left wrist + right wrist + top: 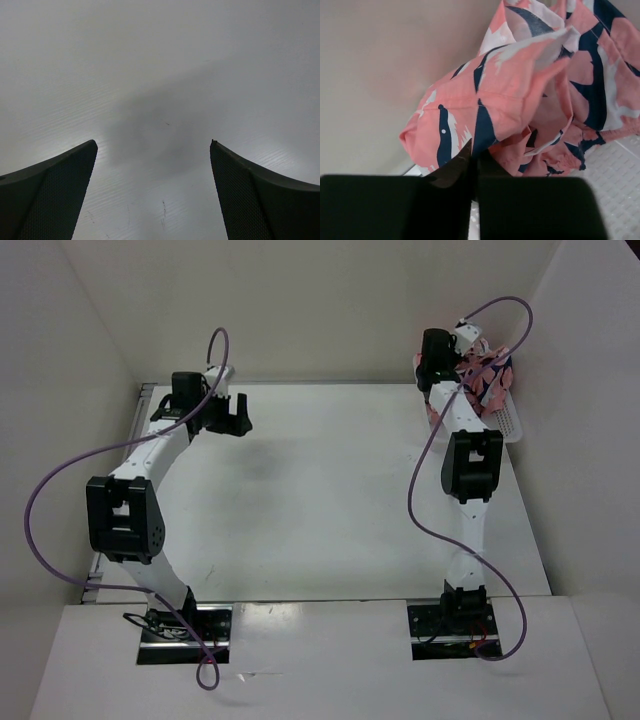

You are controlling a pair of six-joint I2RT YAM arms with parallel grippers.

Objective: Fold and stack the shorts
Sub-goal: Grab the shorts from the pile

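The salmon-pink shorts (487, 378) with navy-and-white bird shapes are bunched up at the far right, in and over a white mesh basket (507, 423). My right gripper (447, 370) is at the basket, shut on a fold of the shorts (485, 100); its fingertips (476, 152) pinch the fabric, which hangs bunched in front of them. My left gripper (228, 416) is open and empty above the bare table at the far left; its two fingers (60, 190) stand wide apart over the white surface.
White walls close the table at the back and both sides. The basket sits in the far right corner against the wall; its mesh (620, 170) shows under the shorts. The white table (310, 490) spreads between the arms.
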